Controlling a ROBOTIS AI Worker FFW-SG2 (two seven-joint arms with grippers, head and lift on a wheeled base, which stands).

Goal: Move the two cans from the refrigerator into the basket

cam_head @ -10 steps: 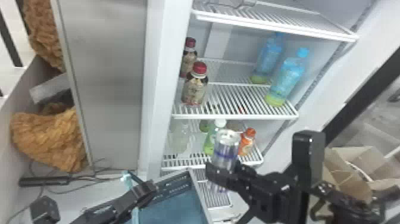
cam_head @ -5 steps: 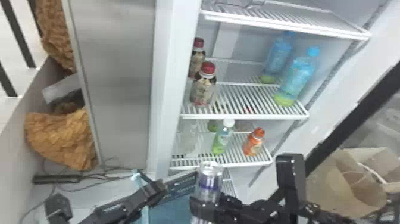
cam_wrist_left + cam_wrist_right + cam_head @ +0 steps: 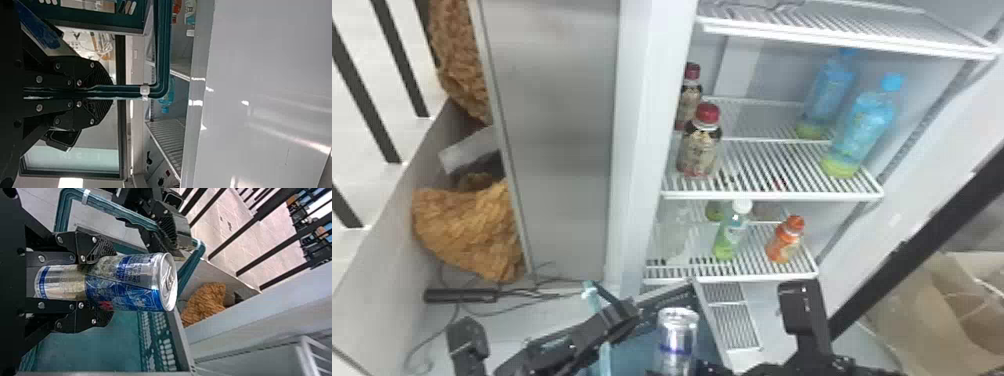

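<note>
Can (image 3: 677,335) drawn back (head view crops it); right jaws (image 3: 704,369) clamp it, left jaws (image 3: 624,312) basket handle (image 3: 163,47)

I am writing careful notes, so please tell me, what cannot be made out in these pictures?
- Head view: the can's lower end, cut off by the bottom edge.
- Head view: part of the rear red-capped bottle, behind the front bottle.
- Right wrist view: part of the basket's floor, behind the right gripper.

Light is bright and diffuse, with white glare streaking the glossy panel (image 3: 270,78) and glints on the can (image 3: 133,282).
</note>
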